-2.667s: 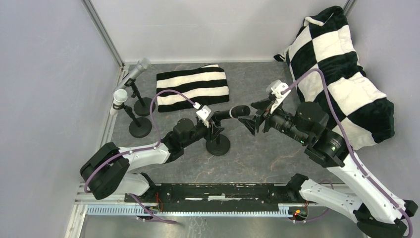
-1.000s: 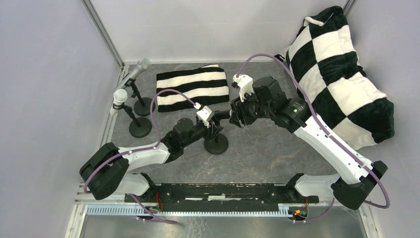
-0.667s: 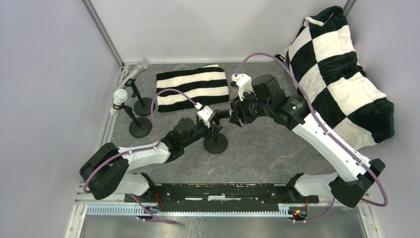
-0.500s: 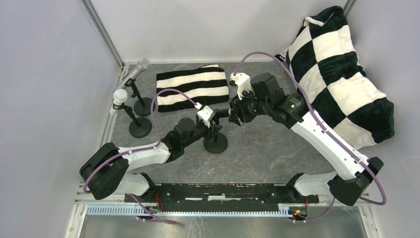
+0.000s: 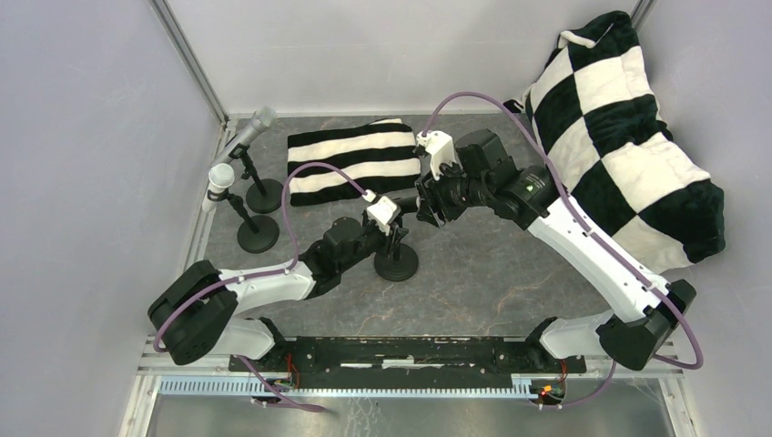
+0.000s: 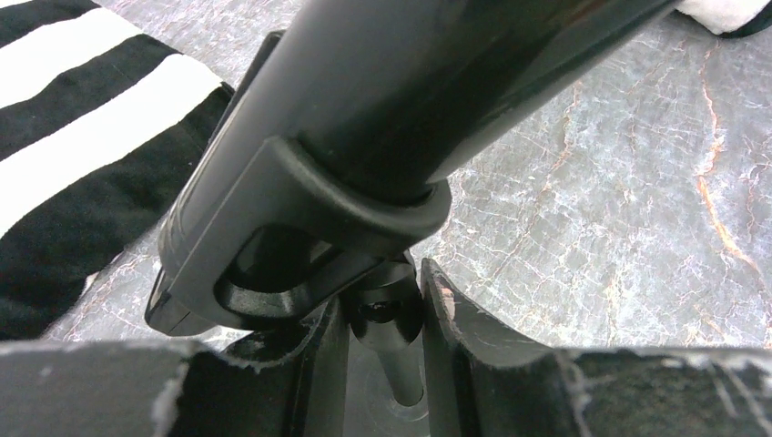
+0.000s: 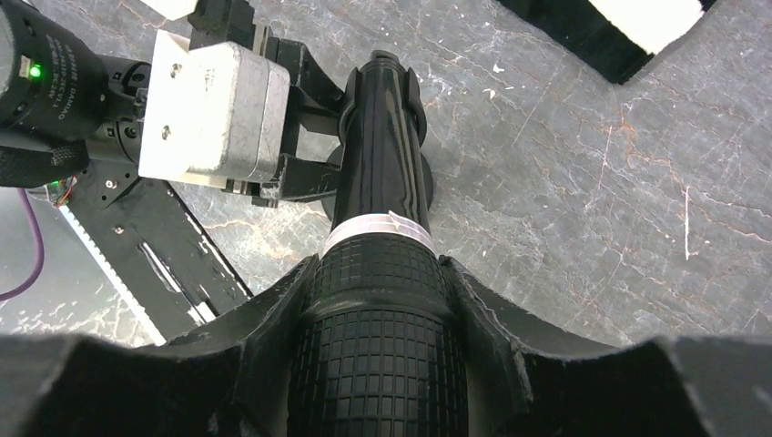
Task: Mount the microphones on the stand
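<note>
Two microphones on the left, a third in the middle.
Silver microphone [image 5: 257, 123] and white microphone [image 5: 218, 177] sit in stands [image 5: 258, 235]. Left pincer [image 6: 382, 311] squeezes the middle stand [image 5: 397, 265]; black microphone [image 7: 380, 173] rests in its clip [image 6: 300, 209], head squeezed by right pincer [image 7: 378, 278].

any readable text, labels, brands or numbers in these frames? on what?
White print on the black motor of the left arm, beside the green light: too small and tilted to read.
Black microphone, stand, striped cloth: no text seen.
</note>
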